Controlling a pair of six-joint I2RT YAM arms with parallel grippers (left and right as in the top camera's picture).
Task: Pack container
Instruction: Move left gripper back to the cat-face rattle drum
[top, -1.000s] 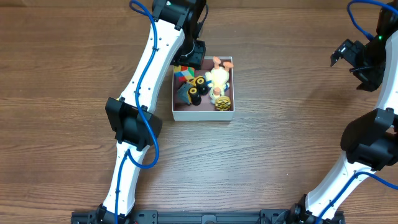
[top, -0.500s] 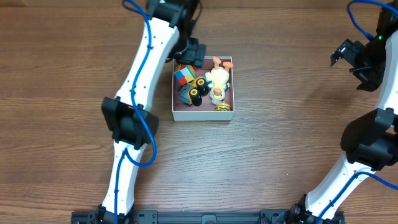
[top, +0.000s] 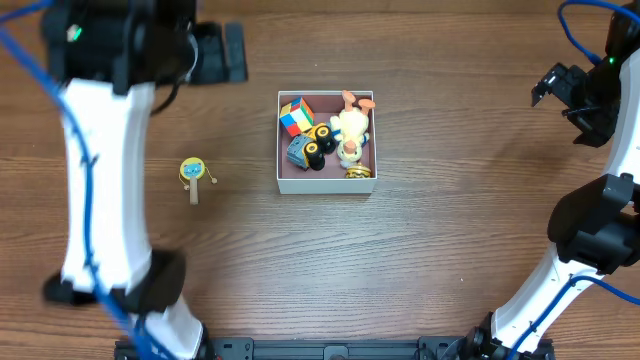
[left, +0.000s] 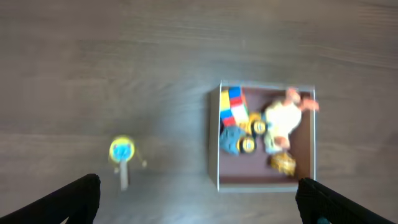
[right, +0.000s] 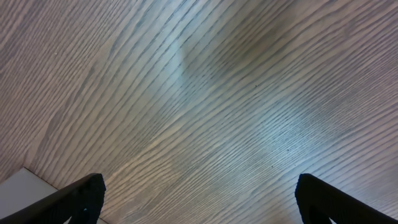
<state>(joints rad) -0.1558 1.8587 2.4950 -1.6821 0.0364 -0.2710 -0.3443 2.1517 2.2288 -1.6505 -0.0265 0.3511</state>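
The container (top: 326, 185) is a square white box with a mauve inside, at the table's middle. It holds a coloured cube (top: 294, 115), a blue toy car with yellow wheels (top: 306, 148), a cream doll (top: 350, 128) and a small gold piece (top: 360, 171). It also shows in the left wrist view (left: 266, 182). A small yellow-and-blue toy on a stick (top: 192, 173) lies on the table left of the box, also in the left wrist view (left: 122, 153). My left gripper (left: 199, 205) is open, raised high, empty. My right gripper (right: 199, 199) is open and empty over bare wood at the far right.
The left arm (top: 100, 170) stands tall at the left of the table. The right arm (top: 600, 200) rises along the right edge. A pale flat corner (right: 18, 186) shows at the lower left of the right wrist view.
The left arm has swung up and left, away from the container. The cube now lies uncovered in the box. The yellow-and-blue toy has come into sight on the table. The right arm is still.
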